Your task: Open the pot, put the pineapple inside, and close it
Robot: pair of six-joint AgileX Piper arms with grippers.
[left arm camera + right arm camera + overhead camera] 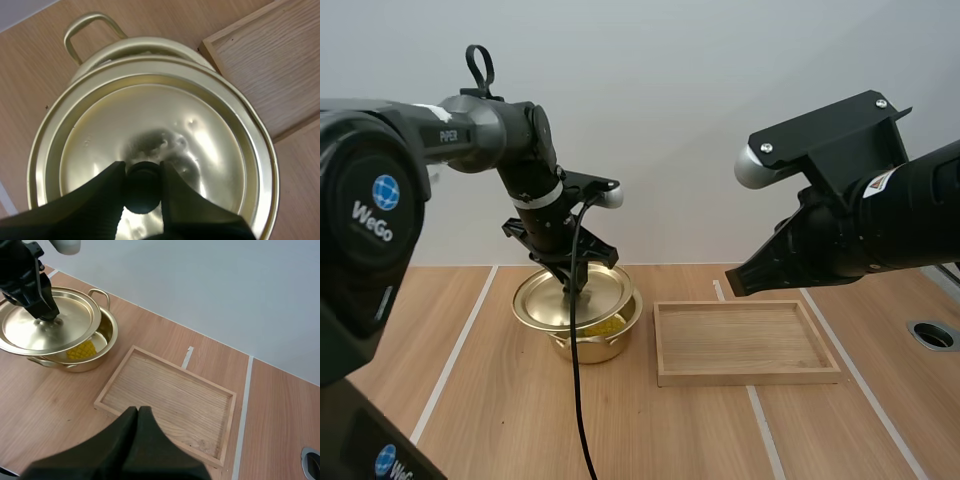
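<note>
A gold pot [598,343] stands left of the tray, with a yellow pineapple [81,350] lying inside it. My left gripper [569,281] is shut on the black knob [142,184] of the gold lid [560,302], which hangs just over the pot, shifted toward its left side so the pot's right part stays uncovered. One pot handle [87,31] pokes out beyond the lid [150,125]. My right gripper [137,415] is shut on nothing and hovers above the wooden tray [170,400]; in the high view it [735,278] is above the middle of the tray's far edge.
The wooden tray [745,343] lies bare to the right of the pot. White tape lines [455,350] run across the wooden table. A round hole [932,334] sits in the tabletop at the far right.
</note>
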